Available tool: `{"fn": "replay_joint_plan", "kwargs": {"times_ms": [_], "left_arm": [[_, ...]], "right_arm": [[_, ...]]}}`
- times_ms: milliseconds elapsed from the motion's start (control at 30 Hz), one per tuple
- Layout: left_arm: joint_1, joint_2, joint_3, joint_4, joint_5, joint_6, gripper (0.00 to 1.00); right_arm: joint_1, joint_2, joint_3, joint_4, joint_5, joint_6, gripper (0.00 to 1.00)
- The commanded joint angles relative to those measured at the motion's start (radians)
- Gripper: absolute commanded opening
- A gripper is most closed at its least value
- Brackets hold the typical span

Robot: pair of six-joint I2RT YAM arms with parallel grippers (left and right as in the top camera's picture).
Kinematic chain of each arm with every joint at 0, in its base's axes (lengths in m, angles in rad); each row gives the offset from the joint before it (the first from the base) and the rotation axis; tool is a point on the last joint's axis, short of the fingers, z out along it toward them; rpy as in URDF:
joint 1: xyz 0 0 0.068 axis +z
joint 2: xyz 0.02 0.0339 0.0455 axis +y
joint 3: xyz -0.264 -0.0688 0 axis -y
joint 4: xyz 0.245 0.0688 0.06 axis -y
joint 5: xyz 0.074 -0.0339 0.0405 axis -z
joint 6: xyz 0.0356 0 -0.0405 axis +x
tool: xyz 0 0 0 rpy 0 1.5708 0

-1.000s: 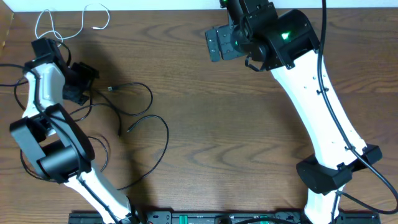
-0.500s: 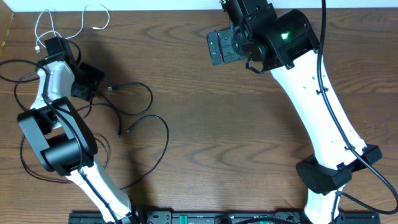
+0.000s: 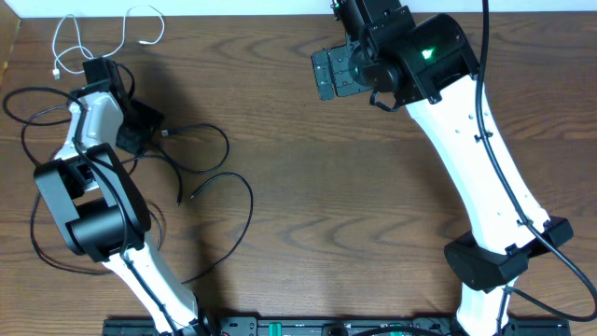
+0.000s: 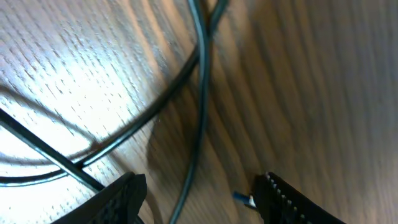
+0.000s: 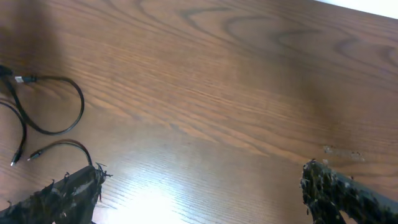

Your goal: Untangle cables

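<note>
Thin black cables lie in loose overlapping loops on the left of the wooden table, with small plugs at their ends. A thin white cable lies looped at the far left corner. My left gripper is low over the black loops. In the left wrist view its fingers are open, with a black cable strand running between them and a small blue plug tip beside the right finger. My right gripper is open and empty, high over the table's far middle. The right wrist view shows its fingers and black loops far left.
More black cable loops run round the left arm's base side. The thick cord on the right arm hangs along its white link. The table's far edge meets a white wall.
My left gripper has shifted a little to the right over the black loops, and the wrist has swung toward the far edge. The right arm has barely moved.
</note>
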Motion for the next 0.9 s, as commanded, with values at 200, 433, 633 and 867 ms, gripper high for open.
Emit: {"fn": "replay_joint_plan", "kwargs": {"times_ms": [200,433,633,867], "left_arm": [[-0.001,0.019,-0.016,0.032,-0.041,-0.025,0.61],[-0.007,0.07,-0.016,0.064,-0.041,-0.024,0.61],[-0.007,0.08,-0.016,0.094,-0.04,-0.024,0.48],[-0.007,0.08,-0.016,0.106,-0.04,-0.024,0.08]], "right_arm": [[0.002,0.006,0.002,-0.002,0.012,-0.008,0.99],[0.002,0.006,0.002,-0.001,0.012,-0.008,0.99],[0.002,0.006,0.002,-0.001,0.012,-0.008,0.99],[0.002,0.006,0.002,-0.001,0.012,-0.008,0.99]]}}
